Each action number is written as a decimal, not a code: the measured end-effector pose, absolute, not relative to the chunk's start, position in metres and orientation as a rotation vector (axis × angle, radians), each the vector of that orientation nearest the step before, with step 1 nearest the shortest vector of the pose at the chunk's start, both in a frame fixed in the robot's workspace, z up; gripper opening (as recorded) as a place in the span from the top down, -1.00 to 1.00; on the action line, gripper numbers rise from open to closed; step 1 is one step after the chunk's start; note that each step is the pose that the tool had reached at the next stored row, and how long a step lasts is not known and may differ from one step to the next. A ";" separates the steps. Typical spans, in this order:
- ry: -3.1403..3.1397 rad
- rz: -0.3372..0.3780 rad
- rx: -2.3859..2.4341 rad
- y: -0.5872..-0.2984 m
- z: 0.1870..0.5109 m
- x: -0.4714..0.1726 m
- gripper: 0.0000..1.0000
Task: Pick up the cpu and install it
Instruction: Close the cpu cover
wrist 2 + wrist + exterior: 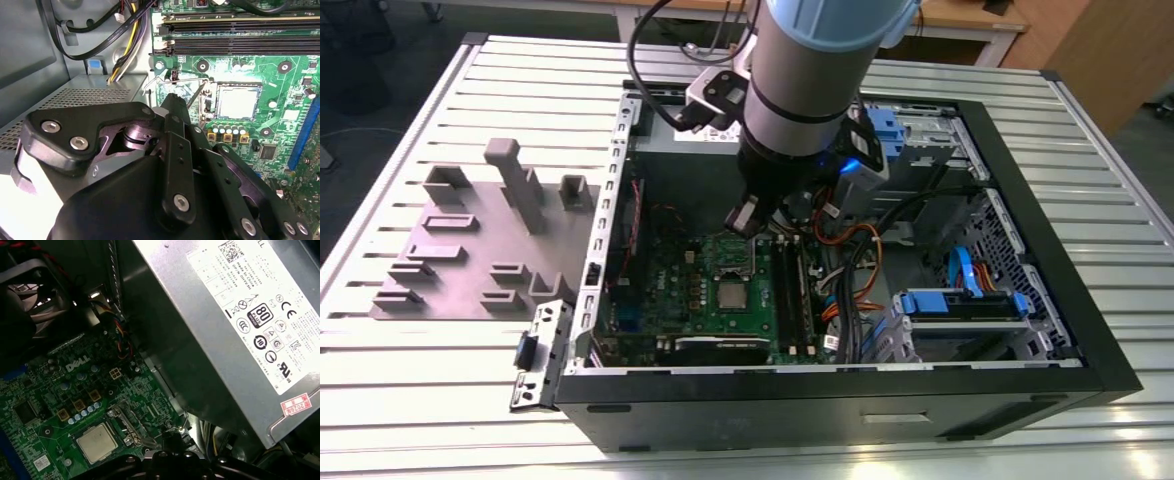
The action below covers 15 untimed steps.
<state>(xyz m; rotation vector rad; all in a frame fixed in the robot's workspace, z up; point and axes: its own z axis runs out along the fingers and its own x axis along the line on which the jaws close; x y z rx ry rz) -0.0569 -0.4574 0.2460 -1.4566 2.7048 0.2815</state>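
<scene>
Your gripper [744,222] hovered inside the case just above the motherboard [670,290]; it was shut and empty. The cpu [731,295] already sat in its socket (frame open), nearer than the tool, so any descent wanted to be slow and square.

An open black computer case [854,410] lies on a slatted metal table [440,400], filling the centre and right of the exterior view. Inside it, a green motherboard [707,300] sits at lower centre, and the small square silver-topped cpu [732,296] rests in the socket at the board's middle. The arm's black gripper [750,222] hangs just above the board. A grey moulded fixture tray [467,250] stands at the exterior view's left, beside the case.
</scene>
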 end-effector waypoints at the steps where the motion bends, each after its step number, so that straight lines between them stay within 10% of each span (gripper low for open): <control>1: 2.705 0.282 -1.457 -0.458 0.246 -0.057 0.80; 15: 2.705 0.282 -1.457 -0.462 0.246 -0.057 0.80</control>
